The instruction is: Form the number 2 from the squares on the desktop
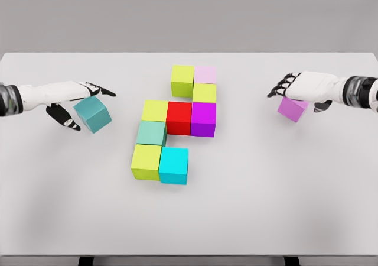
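A: What is being reached for by the left hand's fingers [97, 90]?

B: A teal cube [93, 113] is resting between the dark fingertips above and the thumb below, and it is lying turned on the table, not yet gripped by the left hand [74, 97], near the table's [283, 207] left side.

A: And on the right?

B: A violet cube [292, 109] is resting under the open fingers [282, 87] of the right hand [307, 88], also turned. Neither cube is being lifted clear of the surface.

A: Where are the other squares being kept?

B: They are being shown grouped at the table's middle, well apart from both hands. At the top, a lime cube [182, 80] is being flanked by a pale pink cube [205, 74], with a yellow-green cube [204, 93] just below the pink. Beneath, a row is being formed by a yellow cube [155, 110], a red cube [179, 117] and a magenta cube [204, 119]. Under the yellow one, a sea-green cube [152, 133] is being followed by another lime cube [146, 162], with a cyan cube [173, 165] touching its right.
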Available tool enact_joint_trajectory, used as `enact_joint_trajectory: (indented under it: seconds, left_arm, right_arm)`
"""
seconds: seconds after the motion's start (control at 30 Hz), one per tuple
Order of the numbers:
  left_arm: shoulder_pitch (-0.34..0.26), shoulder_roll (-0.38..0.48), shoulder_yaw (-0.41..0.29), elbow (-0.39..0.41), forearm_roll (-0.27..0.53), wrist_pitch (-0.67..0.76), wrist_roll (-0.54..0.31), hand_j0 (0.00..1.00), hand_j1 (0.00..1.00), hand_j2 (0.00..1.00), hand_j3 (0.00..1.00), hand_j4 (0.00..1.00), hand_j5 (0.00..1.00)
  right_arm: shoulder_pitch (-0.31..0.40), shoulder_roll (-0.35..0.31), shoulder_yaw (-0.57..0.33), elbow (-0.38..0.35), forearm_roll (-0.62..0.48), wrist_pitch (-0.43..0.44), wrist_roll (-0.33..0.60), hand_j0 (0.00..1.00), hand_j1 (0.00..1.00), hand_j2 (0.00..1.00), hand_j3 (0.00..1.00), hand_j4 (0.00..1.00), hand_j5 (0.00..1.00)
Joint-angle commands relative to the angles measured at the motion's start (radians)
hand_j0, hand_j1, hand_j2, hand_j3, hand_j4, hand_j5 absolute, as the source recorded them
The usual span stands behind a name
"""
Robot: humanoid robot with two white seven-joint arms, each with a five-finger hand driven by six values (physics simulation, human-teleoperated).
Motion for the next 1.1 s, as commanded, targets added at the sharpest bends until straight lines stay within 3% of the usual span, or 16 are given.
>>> enact_joint_trajectory:
  seconds: [0.0, 0.73, 0.83, 1.07]
  left_arm:
    - [0.0, 0.0, 0.001, 0.0, 0.005, 0.002, 0.0, 1.0, 1.0, 1.0, 1.0, 1.0, 1.0]
    - [0.0, -0.002, -0.014, -0.001, 0.005, 0.002, 0.0, 1.0, 1.0, 1.0, 1.0, 1.0, 1.0]
    - [0.0, -0.002, -0.015, 0.0, 0.005, 0.002, 0.0, 1.0, 1.0, 1.0, 1.0, 1.0, 1.0]
    - [0.002, -0.002, -0.017, 0.002, 0.004, 0.002, 0.0, 1.0, 1.0, 1.0, 1.0, 1.0, 1.0]
  right_arm:
    - [-0.002, 0.004, 0.0, 0.016, 0.007, 0.002, 0.0, 1.0, 1.0, 1.0, 1.0, 1.0, 1.0]
    - [-0.02, 0.023, 0.018, 0.065, 0.027, 0.002, 0.0, 1.0, 1.0, 1.0, 1.0, 1.0, 1.0]
    - [-0.025, 0.026, 0.018, 0.065, 0.027, 0.002, 0.0, 0.87, 0.87, 0.87, 0.87, 0.87, 0.87]
    - [-0.025, 0.026, 0.033, 0.065, 0.038, 0.002, 0.0, 0.8, 0.8, 0.8, 0.8, 0.8, 0.8]
